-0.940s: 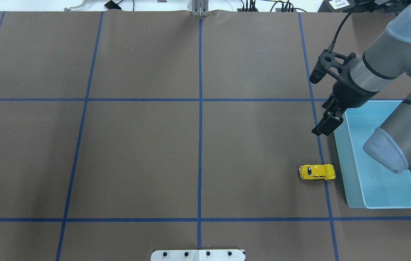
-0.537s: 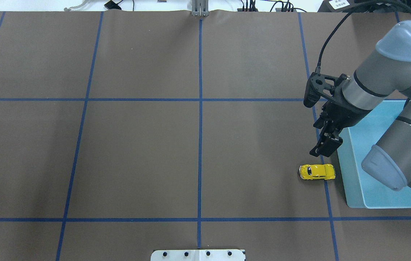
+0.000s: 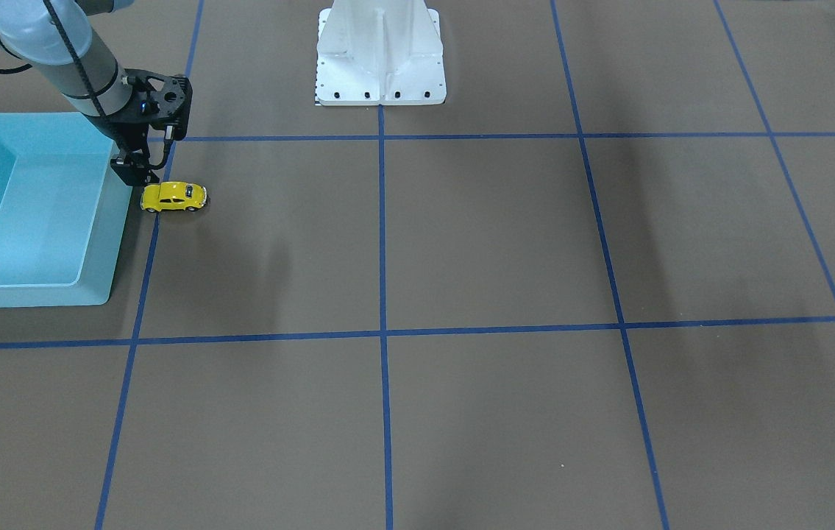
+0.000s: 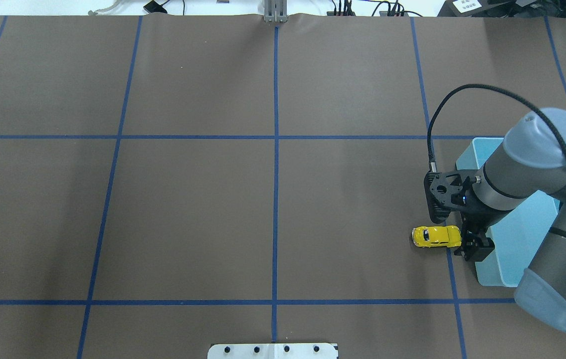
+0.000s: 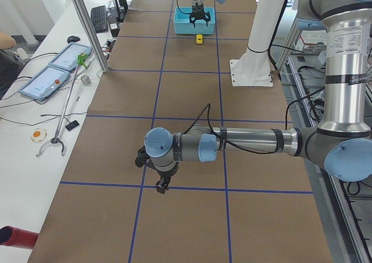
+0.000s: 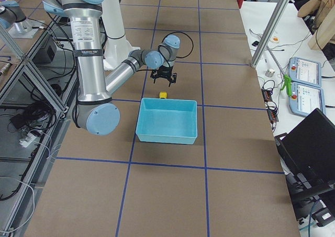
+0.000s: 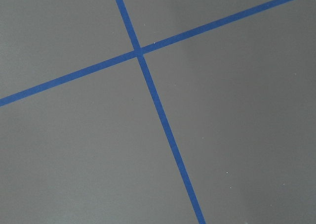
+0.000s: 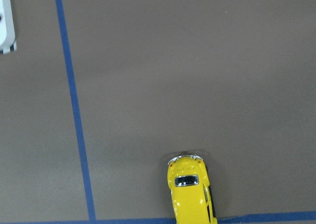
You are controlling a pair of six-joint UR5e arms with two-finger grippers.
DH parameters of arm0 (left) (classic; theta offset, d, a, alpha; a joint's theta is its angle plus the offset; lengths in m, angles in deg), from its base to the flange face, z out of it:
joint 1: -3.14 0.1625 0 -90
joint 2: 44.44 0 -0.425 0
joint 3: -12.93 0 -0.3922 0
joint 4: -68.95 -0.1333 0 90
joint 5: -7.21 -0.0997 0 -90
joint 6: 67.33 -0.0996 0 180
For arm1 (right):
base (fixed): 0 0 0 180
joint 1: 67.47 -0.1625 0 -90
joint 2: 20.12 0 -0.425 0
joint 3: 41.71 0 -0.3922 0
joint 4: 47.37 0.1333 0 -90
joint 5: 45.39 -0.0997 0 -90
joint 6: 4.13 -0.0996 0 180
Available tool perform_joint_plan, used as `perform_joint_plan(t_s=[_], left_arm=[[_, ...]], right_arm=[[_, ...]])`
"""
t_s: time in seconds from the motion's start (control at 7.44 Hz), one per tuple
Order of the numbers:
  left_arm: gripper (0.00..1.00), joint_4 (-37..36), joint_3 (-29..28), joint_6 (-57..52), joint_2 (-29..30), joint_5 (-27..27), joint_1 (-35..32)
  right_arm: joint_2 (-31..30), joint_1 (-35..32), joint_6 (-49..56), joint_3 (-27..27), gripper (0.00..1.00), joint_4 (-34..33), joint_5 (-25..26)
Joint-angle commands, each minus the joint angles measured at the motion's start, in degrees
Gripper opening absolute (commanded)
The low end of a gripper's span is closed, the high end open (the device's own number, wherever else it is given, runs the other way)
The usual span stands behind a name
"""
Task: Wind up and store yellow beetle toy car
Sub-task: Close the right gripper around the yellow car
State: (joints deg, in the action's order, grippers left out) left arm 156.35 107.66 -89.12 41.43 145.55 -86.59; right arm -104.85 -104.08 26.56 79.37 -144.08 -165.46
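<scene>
We're early: the tiny glossy yellow beetle toy car [image 4: 436,236] sits on the table at the light-blue plastic bin's [image 4: 522,244] nine o'clock, not yet wound or stored. The right gripper [image 4: 468,238] hovers by its tail, jaws apart. Whether the left gripper [image 5: 163,182] is spread or closed, we cannot tell.

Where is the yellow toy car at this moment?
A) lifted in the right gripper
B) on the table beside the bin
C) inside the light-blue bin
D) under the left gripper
B: the yellow beetle toy car sits on its wheels on the table, just outside the light-blue bin.
</scene>
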Motion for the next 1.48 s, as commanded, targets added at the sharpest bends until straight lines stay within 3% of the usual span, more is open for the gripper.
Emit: perform_joint_plan(t_s=[0.0,0.4,0.81,1.34], left_arm=[[1.00,0.22,-0.16,-0.09,0.00,0.00,0.00],[1.00,0.31,-0.42,0.00,0.17,0.00,0.09],[1.00,0.31,-0.42,0.00,0.26,0.00,0.09],[1.00,0.31,-0.34,-0.09,0.09,0.08,0.09]], right_arm=[[-0.96,5.22,0.95,-1.44,1.00,1.88,9.31],[-0.09,5.67,3.05,-3.82,0.99,2.15,16.27],[6.14,6.28,2.62,-11.54,0.99,2.15,16.28],[4.76,7.42,2.98,-12.00,0.99,2.15,16.19]])
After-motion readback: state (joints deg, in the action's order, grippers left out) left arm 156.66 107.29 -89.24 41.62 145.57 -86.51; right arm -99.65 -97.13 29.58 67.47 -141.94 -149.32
